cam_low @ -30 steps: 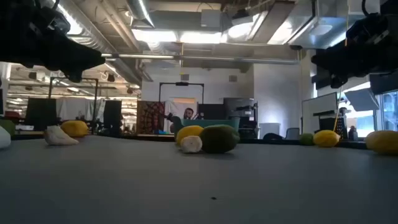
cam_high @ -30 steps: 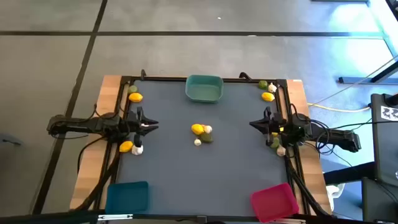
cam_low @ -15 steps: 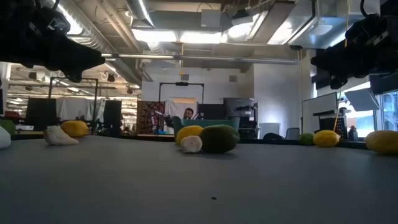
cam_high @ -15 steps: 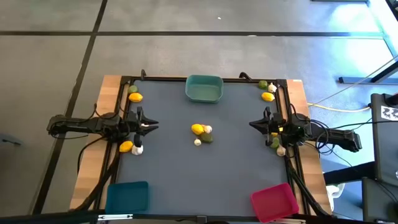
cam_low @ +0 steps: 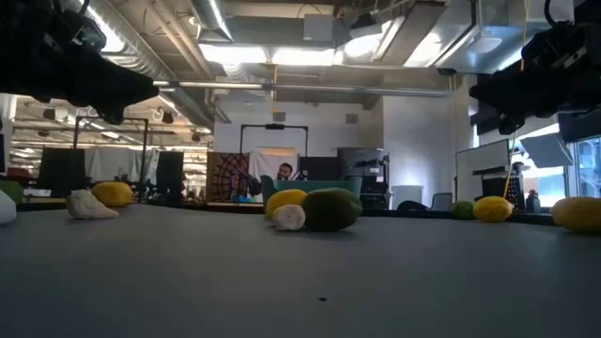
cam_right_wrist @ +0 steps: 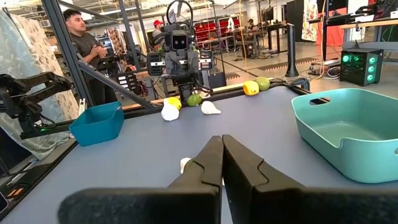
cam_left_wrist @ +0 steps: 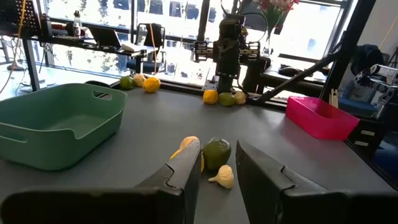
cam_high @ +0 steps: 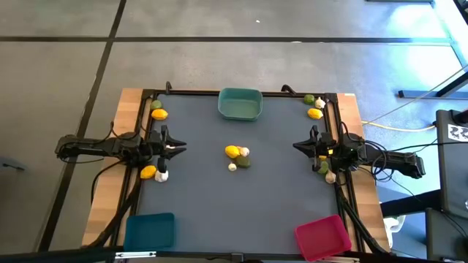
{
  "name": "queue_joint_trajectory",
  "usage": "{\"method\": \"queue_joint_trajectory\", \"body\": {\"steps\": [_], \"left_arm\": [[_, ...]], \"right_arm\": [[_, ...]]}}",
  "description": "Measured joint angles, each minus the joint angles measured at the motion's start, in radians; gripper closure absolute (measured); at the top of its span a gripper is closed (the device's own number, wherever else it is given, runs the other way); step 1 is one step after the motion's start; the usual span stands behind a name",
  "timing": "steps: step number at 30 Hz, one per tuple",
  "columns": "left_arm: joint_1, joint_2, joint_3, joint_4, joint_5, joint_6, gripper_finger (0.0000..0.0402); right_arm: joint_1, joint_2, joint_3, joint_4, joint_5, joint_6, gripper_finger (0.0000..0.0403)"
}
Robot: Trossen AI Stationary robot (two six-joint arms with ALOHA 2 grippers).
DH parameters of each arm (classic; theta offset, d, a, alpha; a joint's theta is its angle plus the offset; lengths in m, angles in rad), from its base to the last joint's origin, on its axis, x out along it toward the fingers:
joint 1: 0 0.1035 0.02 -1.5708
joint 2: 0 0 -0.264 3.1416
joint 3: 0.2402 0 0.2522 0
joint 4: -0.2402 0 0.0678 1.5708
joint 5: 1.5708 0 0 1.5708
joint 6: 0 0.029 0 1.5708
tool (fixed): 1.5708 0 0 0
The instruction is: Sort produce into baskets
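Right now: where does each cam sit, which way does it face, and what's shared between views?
High: overhead, straight down; both arms, left gripper, right gripper.
Low: table height, across the centre pile; arms overhead.
Left wrist: toward the pile, own open fingers.
Right wrist: toward the left arm, own shut fingers.
Both wrists share the teal basket.

Grey floor [cam_high: 219, 51], ceiling lights [cam_low: 254, 52], bright windows [cam_left_wrist: 124, 18].
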Motion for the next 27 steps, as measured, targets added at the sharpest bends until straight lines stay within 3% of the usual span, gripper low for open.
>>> {"method": "queue_joint_trajectory", "body": {"steps": [27], "left_arm": [[0.001,0.000,0.000,0.000,0.000,0.006,0.0304]], "right_arm": [[0.000,0.000,0.000,0.001,0.023,-0.074,0.0393]]}}
